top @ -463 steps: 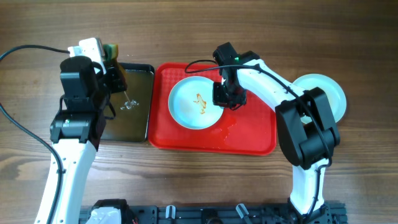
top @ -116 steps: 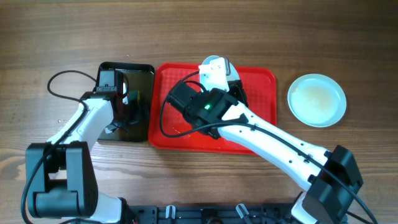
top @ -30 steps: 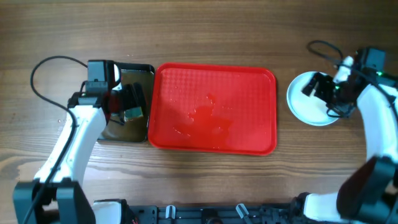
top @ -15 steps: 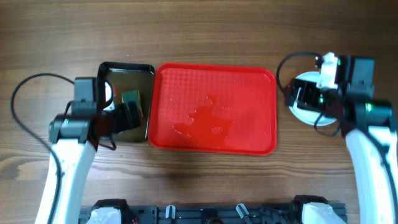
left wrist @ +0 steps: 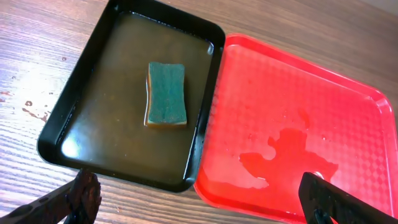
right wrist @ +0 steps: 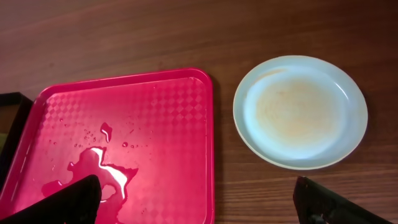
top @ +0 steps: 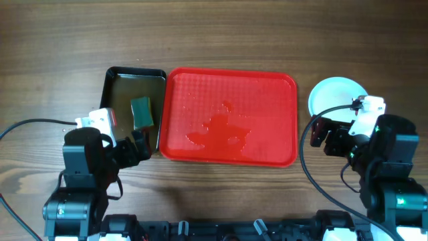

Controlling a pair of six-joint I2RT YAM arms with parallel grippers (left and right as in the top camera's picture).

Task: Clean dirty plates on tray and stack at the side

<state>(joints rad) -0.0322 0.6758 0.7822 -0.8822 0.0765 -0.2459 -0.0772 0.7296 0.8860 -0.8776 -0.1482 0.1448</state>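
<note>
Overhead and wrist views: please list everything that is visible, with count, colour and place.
tray: one, red, centre of table, no plate on it.
puddle: one, clear, on the tray.
plates: one visible, any beneath hidden, pale blue, right of tray.
black tray: one, left of red tray, holding brownish water.
sponge: one, green, in black tray.
table: one, brown wood.
left gripper: open, black, near black tray.
right gripper: open, black, near plates.
</note>
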